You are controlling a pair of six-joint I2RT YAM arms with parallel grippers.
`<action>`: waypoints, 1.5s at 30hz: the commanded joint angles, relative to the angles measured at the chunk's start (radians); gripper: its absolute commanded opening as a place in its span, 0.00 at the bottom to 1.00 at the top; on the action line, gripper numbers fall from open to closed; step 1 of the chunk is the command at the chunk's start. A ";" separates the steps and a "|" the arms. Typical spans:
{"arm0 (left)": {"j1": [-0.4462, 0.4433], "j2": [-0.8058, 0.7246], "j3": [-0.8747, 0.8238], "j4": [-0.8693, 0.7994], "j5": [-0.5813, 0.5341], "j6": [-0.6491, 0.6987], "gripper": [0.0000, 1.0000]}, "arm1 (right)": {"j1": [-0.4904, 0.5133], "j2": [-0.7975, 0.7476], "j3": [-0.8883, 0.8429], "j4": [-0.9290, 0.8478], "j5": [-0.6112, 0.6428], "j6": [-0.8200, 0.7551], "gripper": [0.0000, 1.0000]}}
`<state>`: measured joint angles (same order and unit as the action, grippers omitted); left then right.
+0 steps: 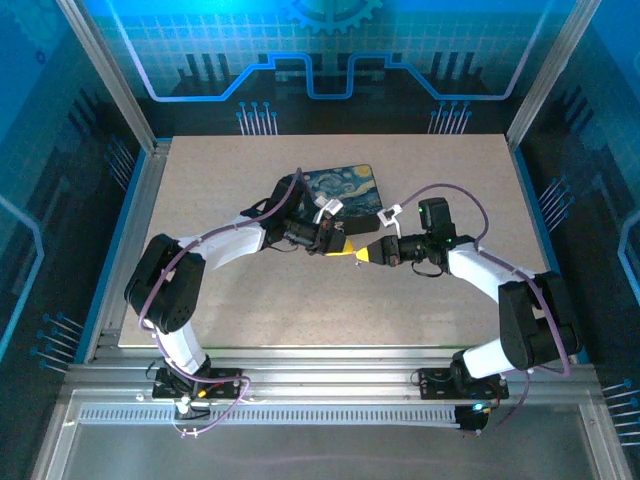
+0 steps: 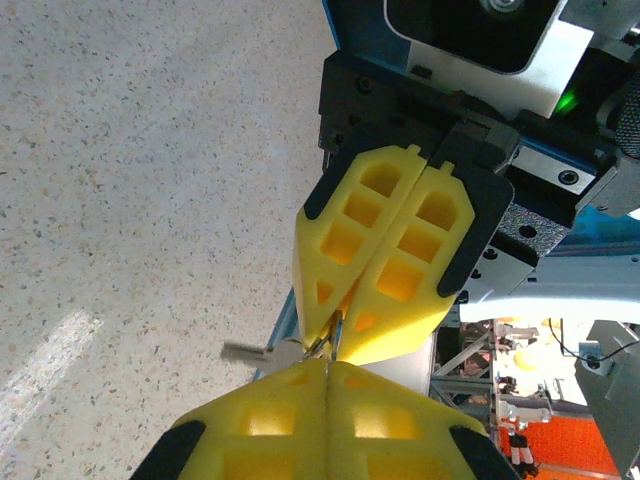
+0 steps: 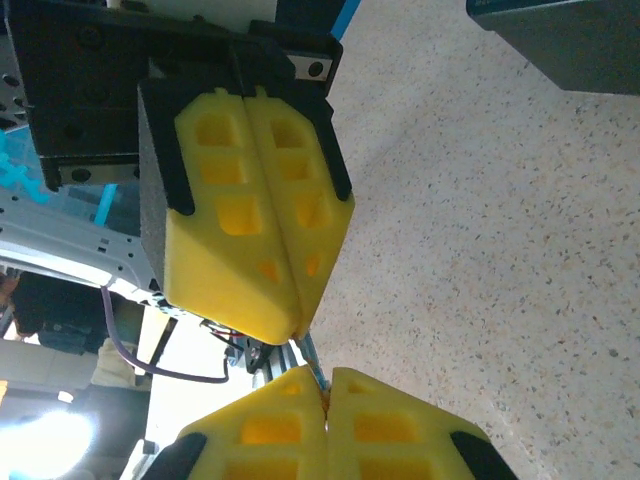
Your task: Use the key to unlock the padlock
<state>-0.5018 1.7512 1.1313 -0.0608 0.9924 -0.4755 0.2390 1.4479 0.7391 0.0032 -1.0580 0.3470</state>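
Handover stage, we judge | left gripper (image 2: 326, 368) clenched on thin key (image 2: 262, 351) | right gripper (image 3: 326, 378) clenched on same key (image 3: 311, 356) | next we need the left gripper to open

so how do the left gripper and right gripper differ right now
The left gripper reaches in from the left, the right gripper from the right. The left gripper lies nearer the painted box, the right gripper farther. Both are shut, yellow-fingered, tips meeting on a small silvery metal piece.
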 commanded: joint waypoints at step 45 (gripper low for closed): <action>-0.213 0.217 0.211 -0.168 -1.229 -0.177 0.69 | -0.162 -0.068 0.004 -0.094 0.425 0.172 0.00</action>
<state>-0.6926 1.9362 1.2984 -0.2024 -0.1047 -0.6109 0.0956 1.4059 0.7155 -0.0570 -0.6613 0.5022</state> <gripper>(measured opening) 0.693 0.065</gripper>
